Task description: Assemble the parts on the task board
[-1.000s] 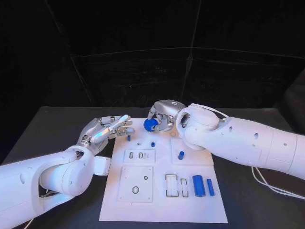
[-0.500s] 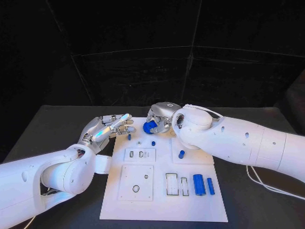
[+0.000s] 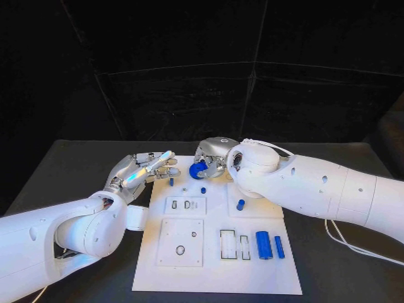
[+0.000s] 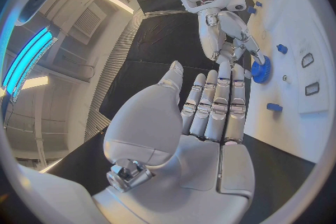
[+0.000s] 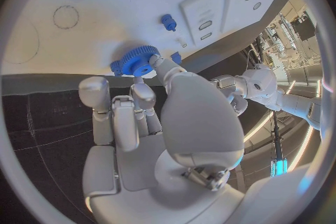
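One blue gear [image 3: 199, 167], small, stiff and likely light, sits pinched by its toothed rim in our right hand [image 3: 216, 156] above the board's [image 3: 257, 278] far edge; left hand [image 3: 143, 170] empty, fingers straight.

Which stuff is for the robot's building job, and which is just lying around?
For the job:
- task board
- blue gear, held by the right robot hand
- blue cylinders
- small blue pegs
- left robot hand, holding nothing

Just lying around:
- white cable
- black table

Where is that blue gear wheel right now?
In the head view the blue gear is at the far end of the task board, held by the right hand, with the left hand open beside it.
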You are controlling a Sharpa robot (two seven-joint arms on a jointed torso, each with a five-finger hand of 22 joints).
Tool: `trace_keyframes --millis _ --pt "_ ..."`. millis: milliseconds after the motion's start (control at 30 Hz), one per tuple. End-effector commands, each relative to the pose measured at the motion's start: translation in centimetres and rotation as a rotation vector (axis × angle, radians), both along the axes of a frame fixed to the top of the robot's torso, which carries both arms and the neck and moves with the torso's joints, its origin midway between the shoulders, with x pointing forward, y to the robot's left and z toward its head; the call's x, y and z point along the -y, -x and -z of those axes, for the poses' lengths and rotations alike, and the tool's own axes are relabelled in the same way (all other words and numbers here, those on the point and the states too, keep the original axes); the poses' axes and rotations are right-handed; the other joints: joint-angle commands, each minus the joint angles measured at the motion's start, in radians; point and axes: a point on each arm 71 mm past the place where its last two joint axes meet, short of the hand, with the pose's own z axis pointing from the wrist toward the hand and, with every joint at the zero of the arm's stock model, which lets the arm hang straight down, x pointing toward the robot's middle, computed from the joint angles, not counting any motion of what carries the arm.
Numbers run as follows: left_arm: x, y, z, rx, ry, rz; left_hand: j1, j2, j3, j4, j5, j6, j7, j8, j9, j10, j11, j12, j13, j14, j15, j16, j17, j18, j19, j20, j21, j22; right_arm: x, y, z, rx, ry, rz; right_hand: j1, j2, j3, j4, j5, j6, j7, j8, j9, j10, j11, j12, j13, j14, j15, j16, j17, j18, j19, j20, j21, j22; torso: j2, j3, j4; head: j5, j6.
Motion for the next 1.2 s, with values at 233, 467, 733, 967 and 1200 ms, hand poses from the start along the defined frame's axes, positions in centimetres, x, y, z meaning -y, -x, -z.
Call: trace_keyframes --millis 233,467,733,967,1200 --pt "0.1 0.0 -0.2 0.011 0.003 0.013 0.005 0.003 0.000 -0.005 0.002 0.003 0.005 -0.005 -0.001 0.001 0.002 -0.006 -0.001 0.002 0.002 -0.004 0.001 0.014 0.005 0.000 -0.005 -0.001 0.0 -0.1 -0.1 0.006 0.003 0.001 -0.042 -0.020 -0.075 0.027 -0.024 -0.047 0.012 -0.037 -0.003 -0.012 0.018 -0.012 -0.014 0.065 0.020 0.003 0.064 -0.009 -0.001 0.019 -0.007 -0.006 0.000 0.0002 -0.0020 0.004 0.000" --pt "0.1 0.0 -0.2 0.011 0.003 0.013 0.005 0.003 0.000 -0.005 0.002 0.003 0.005 -0.005 -0.001 0.001 0.002 -0.006 -0.001 0.002 0.002 -0.004 0.001 0.014 0.005 0.000 -0.005 -0.001 0.4 -0.2 -0.1 0.003 -0.002 0.012 -0.063 -0.006 -0.140 0.068 -0.014 -0.044 0.013 -0.036 -0.001 -0.012 0.020 -0.006 -0.008 0.065 0.022 0.004 0.066 -0.009 -0.001 0.022 -0.007 -0.007 0.000 0.0008 -0.0004 0.004 -0.001" --pt "-0.1 0.0 -0.2 0.011 0.001 0.009 0.005 0.003 0.000 -0.005 0.002 0.003 0.005 -0.005 -0.001 0.001 0.002 -0.006 -0.001 0.002 0.002 -0.004 0.001 0.014 0.005 0.000 -0.005 -0.001 2.1 0.1 -0.4 0.015 -0.042 0.029 -0.058 0.008 -0.159 0.082 0.002 -0.025 0.009 -0.030 0.002 -0.003 0.017 0.007 0.008 0.066 0.020 0.007 0.071 -0.009 0.002 0.021 -0.005 -0.002 -0.001 0.0017 -0.0029 0.007 -0.002" --pt "-0.3 0.0 -0.2 0.012 0.000 0.004 0.005 0.004 0.001 -0.009 0.002 0.004 0.005 -0.007 0.000 0.002 0.002 -0.008 0.000 0.004 0.002 -0.008 0.002 0.014 0.006 0.000 -0.006 -0.003 6.3 1.0 -1.5 0.032 -0.230 0.031 -0.005 0.021 -0.152 0.059 0.033 -0.008 0.004 -0.028 0.002 0.018 0.011 0.035 0.045 0.066 0.015 0.007 0.071 -0.009 0.003 0.017 -0.003 -0.002 -0.004 0.0023 -0.0054 0.000 0.003" --pt "-0.5 -0.1 -0.2 0.013 0.001 0.002 0.007 0.005 0.002 -0.014 0.002 0.008 0.002 -0.007 0.000 0.007 0.000 -0.008 0.000 0.008 0.001 -0.009 0.003 0.015 0.008 -0.001 -0.007 -0.004 12.5 2.0 -1.5 -0.085 -0.348 -0.004 0.060 0.009 -0.140 0.004 0.065 0.000 0.004 -0.029 0.001 0.017 0.010 0.039 0.054 0.066 0.013 0.007 0.071 -0.009 0.001 0.014 -0.003 -0.004 -0.012 0.0056 -0.0181 -0.010 0.007"
